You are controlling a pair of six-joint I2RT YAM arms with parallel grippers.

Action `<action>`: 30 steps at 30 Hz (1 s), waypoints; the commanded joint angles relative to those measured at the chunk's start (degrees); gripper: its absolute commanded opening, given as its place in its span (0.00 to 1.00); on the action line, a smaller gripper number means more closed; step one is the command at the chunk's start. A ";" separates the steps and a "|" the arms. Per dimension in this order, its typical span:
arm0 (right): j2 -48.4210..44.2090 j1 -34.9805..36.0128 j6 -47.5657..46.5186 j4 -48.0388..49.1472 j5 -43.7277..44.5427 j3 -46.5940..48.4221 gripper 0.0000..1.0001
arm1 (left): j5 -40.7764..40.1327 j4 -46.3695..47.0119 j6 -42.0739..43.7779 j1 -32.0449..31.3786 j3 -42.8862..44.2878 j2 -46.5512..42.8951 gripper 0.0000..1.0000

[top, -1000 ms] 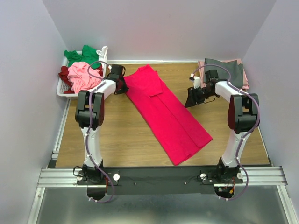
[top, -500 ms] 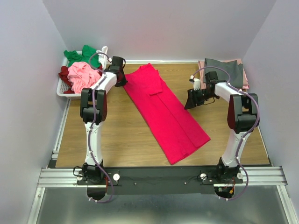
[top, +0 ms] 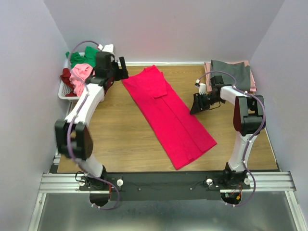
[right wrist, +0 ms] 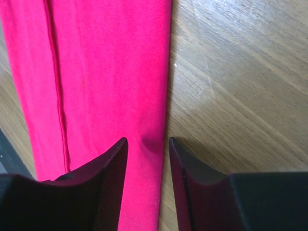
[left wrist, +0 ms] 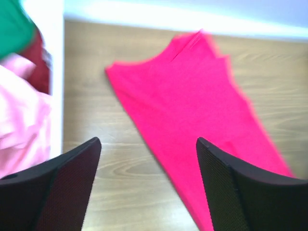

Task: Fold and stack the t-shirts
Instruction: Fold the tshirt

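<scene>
My right pincer (right wrist: 147, 142), narrowly spread, is poised over the right long edge of the diagonally laid crimson t-shirt (top: 168, 115).

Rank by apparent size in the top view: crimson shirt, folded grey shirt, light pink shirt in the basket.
1. crimson shirt
2. grey shirt
3. light pink shirt, partly hidden, so less sure

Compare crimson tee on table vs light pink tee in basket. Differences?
Colour: crimson tee is saturated pink-red; light pink tee is pale.
Pose: crimson tee lies flat as a long folded strip; light pink tee is crumpled.
Place: crimson tee on the table; light pink tee in the white basket.
Both are plain, unprinted fabric.
</scene>
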 commanded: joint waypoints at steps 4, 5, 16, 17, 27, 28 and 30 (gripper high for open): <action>3.12 0.12 -0.73 -0.15 4.62 -1.97 0.36 | 14.55 14.60 2.38 0.36 -16.52 -20.34 0.95; 3.03 0.12 -0.73 -0.42 4.79 -1.97 0.36 | 16.24 14.61 1.77 0.36 -17.93 -21.67 0.95; -1.01 0.47 -4.24 -3.40 5.14 -6.70 0.11 | 28.47 18.22 2.64 -1.66 -34.29 -34.07 0.84; -1.54 0.56 -4.60 -3.67 5.32 -8.45 0.10 | 28.38 18.04 2.90 -1.83 -34.90 -35.56 0.84; -9.10 0.56 -5.66 -4.55 11.20 -5.86 0.43 | 25.40 18.12 6.51 -3.15 -40.44 -43.65 0.84; -8.93 0.65 -5.66 -4.64 11.64 -4.01 0.48 | 25.39 18.30 6.60 -3.15 -40.97 -44.09 0.85; -6.30 0.56 -4.70 -4.64 11.57 1.08 0.52 | 25.22 20.84 6.86 -3.24 -43.07 -45.15 0.85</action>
